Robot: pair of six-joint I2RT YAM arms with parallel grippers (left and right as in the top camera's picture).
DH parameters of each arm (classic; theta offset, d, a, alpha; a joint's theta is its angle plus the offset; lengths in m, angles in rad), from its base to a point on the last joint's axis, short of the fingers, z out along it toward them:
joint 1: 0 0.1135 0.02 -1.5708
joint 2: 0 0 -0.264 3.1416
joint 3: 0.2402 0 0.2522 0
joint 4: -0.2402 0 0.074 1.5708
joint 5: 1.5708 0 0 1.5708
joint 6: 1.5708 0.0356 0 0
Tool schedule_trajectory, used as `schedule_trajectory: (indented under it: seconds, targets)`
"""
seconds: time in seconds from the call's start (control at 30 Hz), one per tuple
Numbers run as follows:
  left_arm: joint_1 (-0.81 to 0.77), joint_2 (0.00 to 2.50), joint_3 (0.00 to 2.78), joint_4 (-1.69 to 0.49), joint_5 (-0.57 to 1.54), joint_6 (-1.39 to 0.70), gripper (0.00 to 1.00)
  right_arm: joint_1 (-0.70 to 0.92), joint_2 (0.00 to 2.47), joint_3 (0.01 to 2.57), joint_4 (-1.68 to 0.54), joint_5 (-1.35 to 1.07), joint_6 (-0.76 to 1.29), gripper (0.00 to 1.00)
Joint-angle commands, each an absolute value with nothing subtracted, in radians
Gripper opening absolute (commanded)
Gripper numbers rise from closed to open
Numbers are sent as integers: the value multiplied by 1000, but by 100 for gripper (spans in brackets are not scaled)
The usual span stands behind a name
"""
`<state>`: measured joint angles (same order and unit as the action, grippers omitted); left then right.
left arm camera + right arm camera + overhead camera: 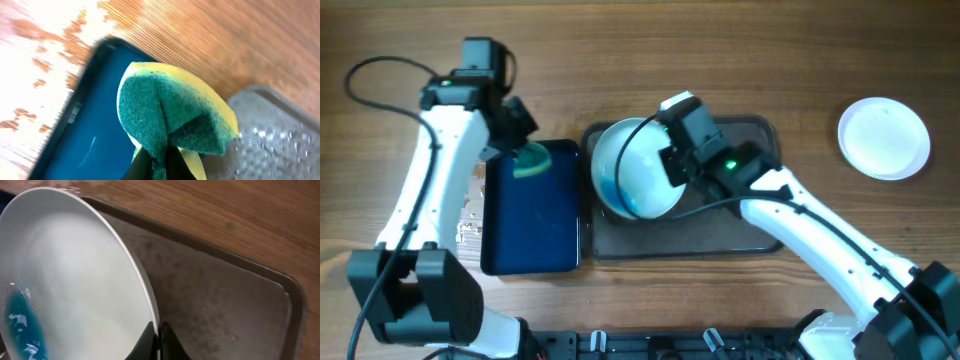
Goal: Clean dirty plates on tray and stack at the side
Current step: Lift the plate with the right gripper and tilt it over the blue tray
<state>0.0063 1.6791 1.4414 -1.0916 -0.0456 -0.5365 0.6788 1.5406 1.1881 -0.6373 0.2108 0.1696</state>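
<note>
My right gripper [672,160] is shut on the rim of a white plate [630,170] and holds it nearly level over the left part of the dark grey-brown tray [750,225]. The plate has blue marks on its lower left face [20,325]; my right gripper [159,339] pinches its edge above the tray [225,305]. My left gripper [520,140] is shut on a green and yellow sponge [530,158], squeezed at its middle [170,117], over the middle of the top edge of the blue tray. A clean white plate [883,137] lies on the table at the far right.
The smaller dark blue tray [530,225] lies left of the grey-brown tray; it also shows in the left wrist view [75,145]. Wet patches mark the wooden table [470,215] left of it. Cables trail over the table at the far left.
</note>
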Motion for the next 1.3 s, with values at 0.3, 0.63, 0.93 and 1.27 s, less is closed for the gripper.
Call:
schedule_trajectory:
  seconds: [0.3, 0.63, 0.93, 1.27]
  targets:
    - [412, 1630, 1473, -1127, 93, -474, 4, 787, 1675, 1456, -598, 200, 126, 4]
    - [414, 1621, 1473, -1122, 91, -469, 4, 918, 1997, 1836, -729, 322, 43, 4]
    - [469, 1621, 1473, -1119, 89, -461, 4, 1116, 2005, 1853, -543, 877, -319, 4]
    - [470, 1621, 1473, -1116, 89, -456, 4, 1247, 2006, 1853, -191, 1086, -773, 4]
